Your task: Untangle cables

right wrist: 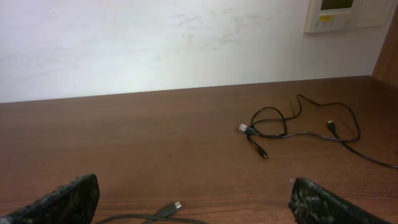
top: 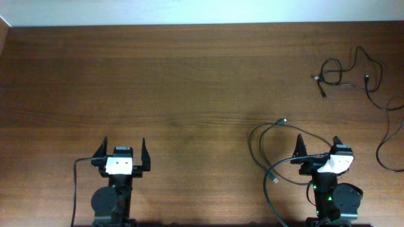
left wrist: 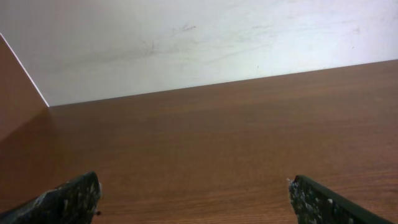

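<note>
Low on the left overhead: left gripper [top: 124,142], jaws spread wide, holding nothing. From the left wrist, just two dark fingertips [left wrist: 68,200] at the bottom corners, with bare brown table [left wrist: 205,130] and white wall [left wrist: 186,43] beyond.

Right of centre overhead: looped cable [top: 252,146] curling just beside the right gripper [top: 317,139] and passing under it, with one plug [top: 284,120] at its upper end. Right gripper likewise wide open and empty.

Far upper right: tangled bunch of cables [top: 334,72], well apart from both grippers. Below it, a loose strand [top: 379,151] running off the right edge.

Given by the right wrist: silver-tipped connector [right wrist: 244,129] on the bunch, a plug end [right wrist: 172,206] lying low between the fingertips, and, only there, a pale wall panel [right wrist: 342,14]. Given only by the overhead: whole loop and edge strand.
</note>
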